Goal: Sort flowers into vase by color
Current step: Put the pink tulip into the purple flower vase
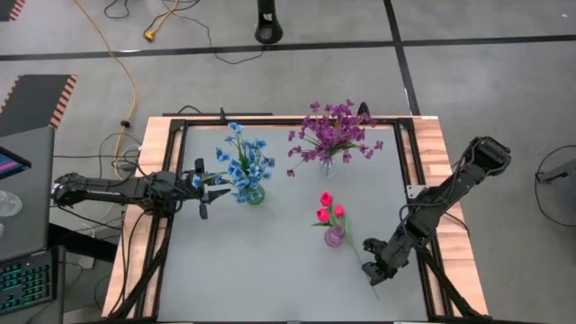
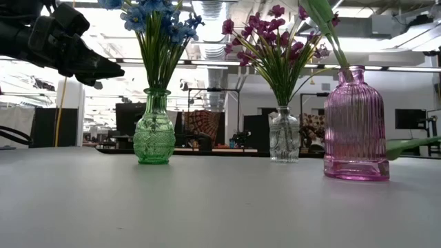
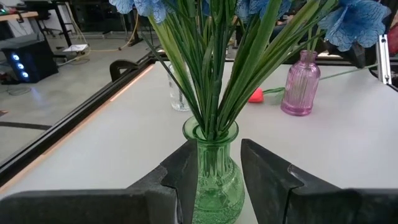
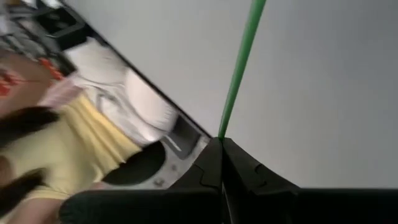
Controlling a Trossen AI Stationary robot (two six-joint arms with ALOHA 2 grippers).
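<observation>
Near the table's right edge, the right gripper [image 4: 221, 142] jaws pinch a green stem [image 4: 239, 71] (seemingly a flower's); left gripper [image 3: 219, 180] jaws gape.

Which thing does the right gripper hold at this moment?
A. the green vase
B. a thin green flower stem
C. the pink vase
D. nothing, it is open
B: in the right wrist view the right gripper is shut on a thin green stem, which runs away over the table.
</observation>
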